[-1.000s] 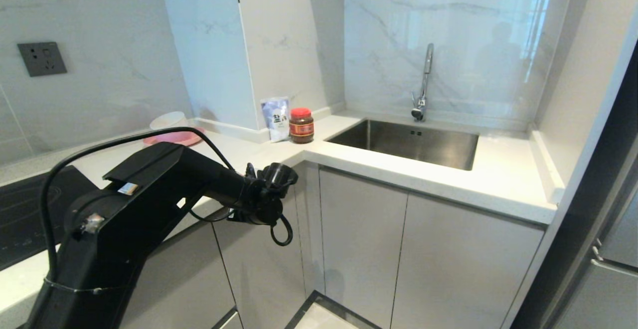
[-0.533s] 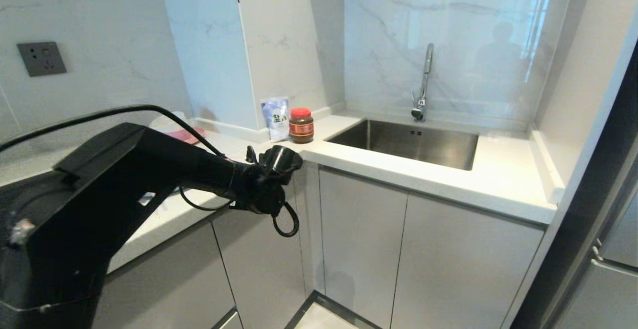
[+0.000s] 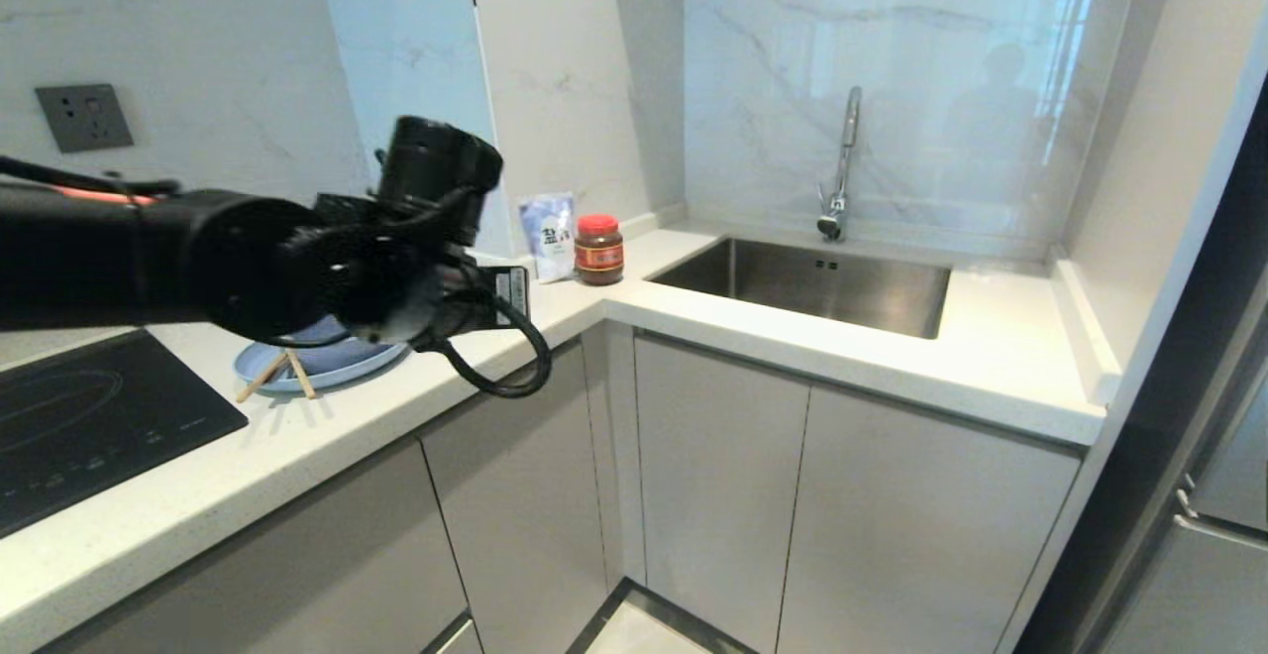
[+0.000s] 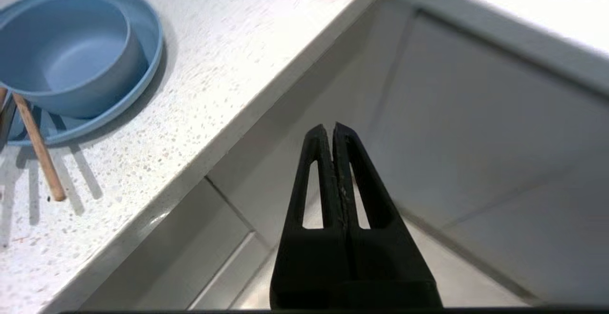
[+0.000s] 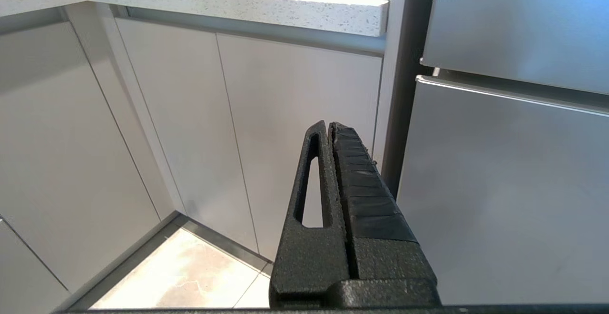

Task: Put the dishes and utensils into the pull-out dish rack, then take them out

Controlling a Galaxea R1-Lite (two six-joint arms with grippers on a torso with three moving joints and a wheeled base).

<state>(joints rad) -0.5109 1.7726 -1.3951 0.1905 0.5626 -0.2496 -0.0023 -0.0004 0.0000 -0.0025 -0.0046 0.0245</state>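
Observation:
A light-blue bowl [image 4: 71,62] sits in a wide light-blue plate [image 4: 145,85] on the speckled white counter, with wooden chopsticks [image 4: 35,147] leaning on the plate's rim. In the head view, the plate [image 3: 327,365] and chopsticks [image 3: 265,377] show just under my raised left arm [image 3: 297,268]. My left gripper [image 4: 329,128] is shut and empty. It hangs past the counter edge over the closed cabinet fronts, apart from the dishes. My right gripper [image 5: 328,126] is shut and empty, parked low by the cabinet doors. The pull-out dish rack is out of view.
A steel sink [image 3: 812,282] with a faucet [image 3: 842,168] is set in the right counter. A red-lidded jar [image 3: 599,250] and a pouch [image 3: 550,235] stand at the corner. A black hob [image 3: 89,416] lies at the left. A steel fridge [image 5: 514,161] is beside my right gripper.
My left arm has swung up from in front of the cabinet doors to above the counter, uncovering the blue plate and chopsticks. Its gripper stayed shut.

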